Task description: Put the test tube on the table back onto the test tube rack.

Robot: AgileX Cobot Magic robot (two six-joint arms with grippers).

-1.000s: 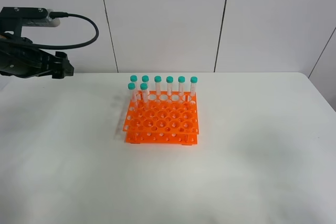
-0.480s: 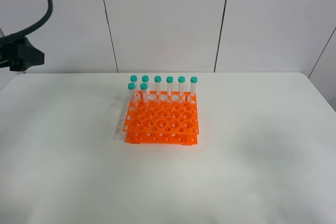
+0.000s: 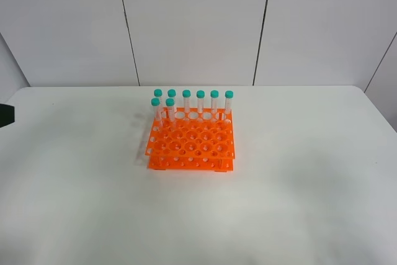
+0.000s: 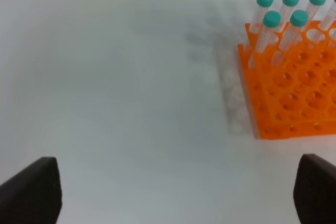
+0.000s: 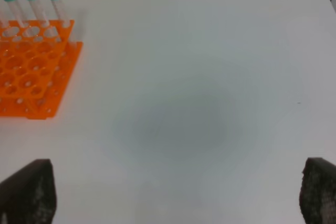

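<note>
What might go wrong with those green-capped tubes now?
1. The slim clear tubes with teal caps stand well above the bright orange plastic rack, all bunched along its far edge, so an arm sweeping in low might knock them.
2. Nothing visible fixes the rack to the white table; a bump could probably slide or tip it.

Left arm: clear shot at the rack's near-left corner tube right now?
Probably yes. The left claw is open, with bare table between it and the rack. The two green-capped tubes at that side stand at the edge, nothing in front of them.
</note>
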